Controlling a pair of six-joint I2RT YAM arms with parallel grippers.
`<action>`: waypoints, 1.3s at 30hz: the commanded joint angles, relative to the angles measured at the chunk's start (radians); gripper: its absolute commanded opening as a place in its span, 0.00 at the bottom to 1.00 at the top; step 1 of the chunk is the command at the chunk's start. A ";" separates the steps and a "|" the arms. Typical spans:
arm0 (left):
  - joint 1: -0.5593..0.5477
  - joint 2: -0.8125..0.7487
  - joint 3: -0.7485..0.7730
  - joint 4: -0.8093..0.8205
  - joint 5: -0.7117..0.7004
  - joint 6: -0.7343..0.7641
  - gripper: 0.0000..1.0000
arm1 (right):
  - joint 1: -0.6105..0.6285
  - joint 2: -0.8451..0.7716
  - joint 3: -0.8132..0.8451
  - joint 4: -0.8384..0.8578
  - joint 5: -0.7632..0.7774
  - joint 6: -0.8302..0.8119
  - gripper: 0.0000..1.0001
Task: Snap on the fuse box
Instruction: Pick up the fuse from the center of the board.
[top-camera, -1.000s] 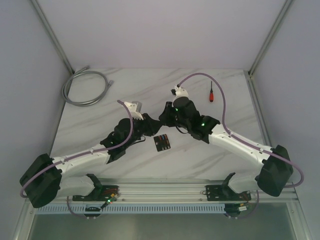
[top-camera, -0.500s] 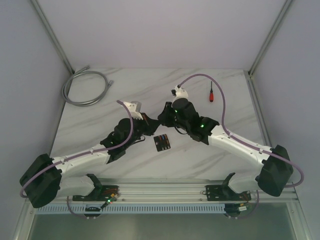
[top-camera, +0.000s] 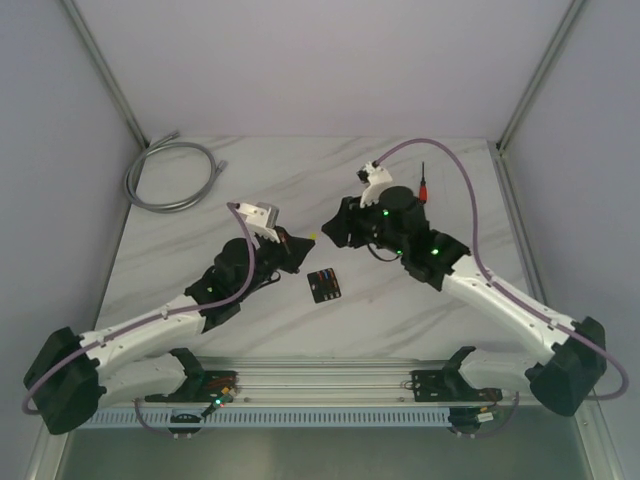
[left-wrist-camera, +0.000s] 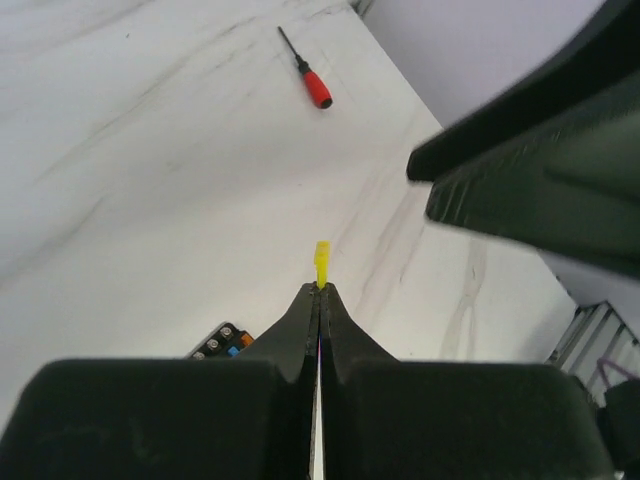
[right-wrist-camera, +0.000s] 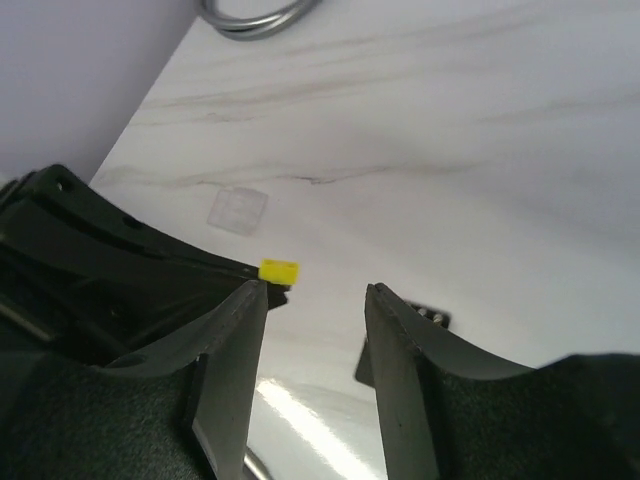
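Observation:
The fuse box (top-camera: 322, 286), a small flat black block with coloured fuses in its slots, lies on the marble table between the two arms. A corner of the fuse box (left-wrist-camera: 222, 342) shows beside my left fingers, and an edge of the fuse box (right-wrist-camera: 432, 318) peeks out behind my right finger. My left gripper (top-camera: 306, 242) hangs up and to the left of it, shut on a tiny yellow fuse (left-wrist-camera: 321, 256) that sticks out past the tips. My right gripper (right-wrist-camera: 315, 290) is open and holds nothing. It faces the left gripper's tip, with the yellow fuse (right-wrist-camera: 278, 270) just beyond its left finger.
A red-handled screwdriver (top-camera: 422, 186) lies at the back right of the table. A coiled grey cable (top-camera: 170, 175) sits at the back left corner. A small clear square piece (right-wrist-camera: 238, 210) lies flat on the marble past the left gripper.
My left gripper has shut on the yellow fuse. My right gripper has opened and drawn back to the right, away from the left one.

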 joint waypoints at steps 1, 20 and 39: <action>0.008 -0.074 0.039 -0.067 0.143 0.168 0.00 | -0.088 -0.076 -0.008 0.028 -0.323 -0.242 0.50; 0.006 -0.110 0.132 -0.124 0.538 0.244 0.00 | -0.158 -0.116 0.048 -0.100 -0.796 -0.552 0.42; 0.006 -0.115 0.124 -0.099 0.585 0.228 0.00 | -0.204 -0.119 0.040 -0.119 -0.941 -0.574 0.28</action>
